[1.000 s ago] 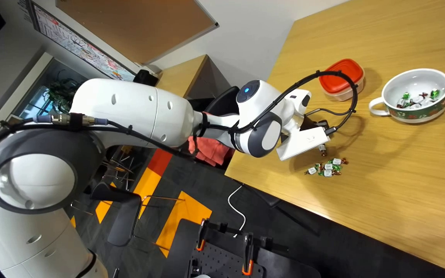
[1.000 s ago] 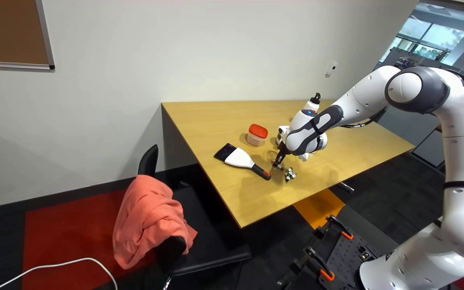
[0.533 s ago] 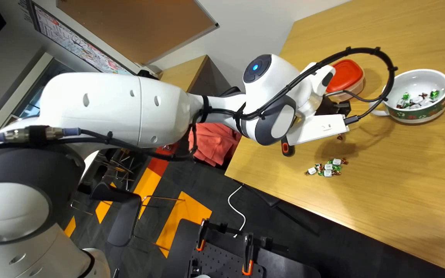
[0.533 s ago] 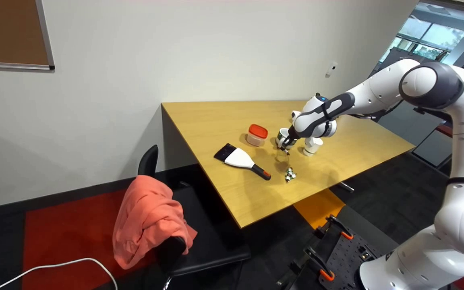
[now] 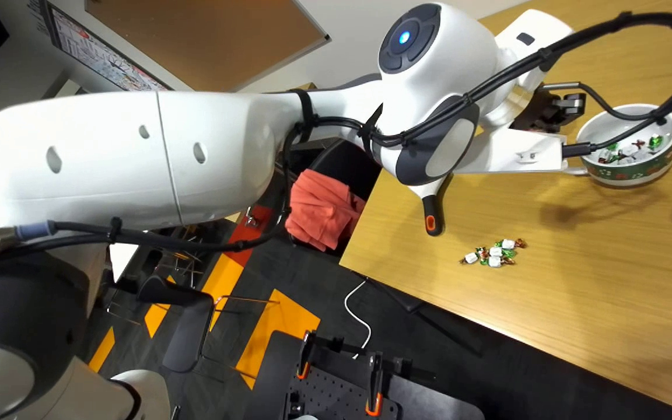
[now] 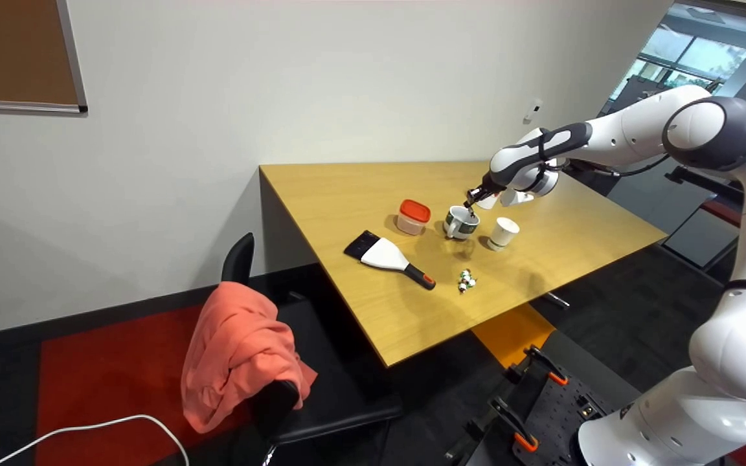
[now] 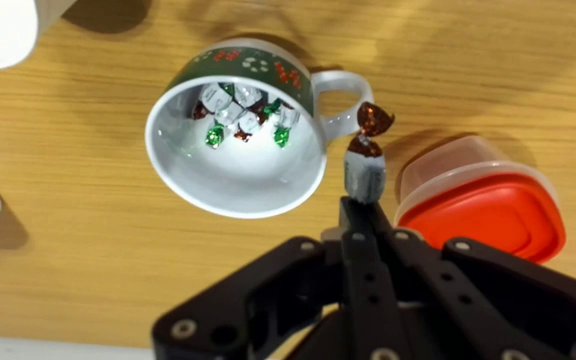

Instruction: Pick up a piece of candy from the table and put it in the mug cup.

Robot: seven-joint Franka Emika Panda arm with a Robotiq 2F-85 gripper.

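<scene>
**One candy [image 7: 364,175] brought up to the mug [image 7: 238,175]**

Over the last second the claw [image 7: 364,204] has been carried from well apart to near the mug, the candy clamped in it. In the wrist view the candy is seen by the mug's handle [image 7: 343,80]; whether it is above the opening cannot be told. Pick-up judged done; release outstanding.

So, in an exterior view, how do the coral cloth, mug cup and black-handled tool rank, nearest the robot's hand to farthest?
1. The mug cup: right by the tip of the hand.
2. The black-handled tool: on the table, picture-left of the hand.
3. The coral cloth: much farther picture-left, off the table, over a chair.
</scene>
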